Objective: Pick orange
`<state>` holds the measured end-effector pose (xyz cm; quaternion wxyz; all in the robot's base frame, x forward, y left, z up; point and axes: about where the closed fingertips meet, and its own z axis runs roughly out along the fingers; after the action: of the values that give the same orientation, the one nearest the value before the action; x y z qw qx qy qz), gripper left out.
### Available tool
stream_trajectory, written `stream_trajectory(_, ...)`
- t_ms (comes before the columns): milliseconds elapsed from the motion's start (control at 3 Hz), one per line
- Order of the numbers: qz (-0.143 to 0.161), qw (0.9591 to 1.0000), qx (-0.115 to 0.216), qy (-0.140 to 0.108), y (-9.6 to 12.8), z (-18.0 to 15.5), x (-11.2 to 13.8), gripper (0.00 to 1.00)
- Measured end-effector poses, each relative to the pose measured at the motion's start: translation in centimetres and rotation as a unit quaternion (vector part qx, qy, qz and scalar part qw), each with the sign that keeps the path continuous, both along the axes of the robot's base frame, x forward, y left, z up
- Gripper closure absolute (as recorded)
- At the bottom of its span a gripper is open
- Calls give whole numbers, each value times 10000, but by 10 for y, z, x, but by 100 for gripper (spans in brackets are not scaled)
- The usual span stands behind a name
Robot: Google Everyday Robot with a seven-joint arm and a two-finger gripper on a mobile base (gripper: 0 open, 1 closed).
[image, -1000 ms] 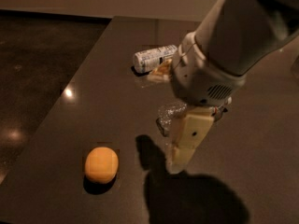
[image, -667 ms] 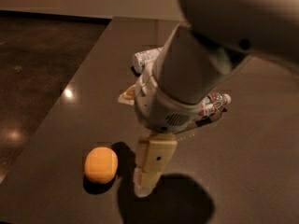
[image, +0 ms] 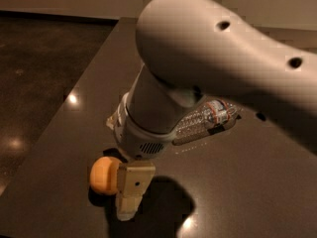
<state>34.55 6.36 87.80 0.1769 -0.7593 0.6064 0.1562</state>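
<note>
where one orange point(image: 103, 175) sits, one tool point(image: 125, 203) seemingly touches.

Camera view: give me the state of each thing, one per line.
orange: sitting on the table, its right side hidden by the gripper.
gripper: down near the table, close beside the orange.
plastic bottle: lying on its side, partly behind the arm.

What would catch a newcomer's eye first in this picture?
The big off-white robot arm dominates, sweeping from the upper right down across the dark glossy tabletop. At its lower end the tool sits low near the table's front left, right beside the small matte orange fruit. Partly hidden behind the arm, a clear plastic bottle lies on its side near the middle of the table.
</note>
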Motion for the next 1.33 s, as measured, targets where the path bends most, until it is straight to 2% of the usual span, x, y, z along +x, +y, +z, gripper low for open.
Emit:
stream_trajectory(333, 10, 9999, -111, 63, 10, -21, 1, 0)
stream_trajectory(667, 2, 9997, -202, 110, 15, -32, 1, 17)
stream_trajectory(1333, -52, 9994, -239, 255, 15, -30, 6, 64)
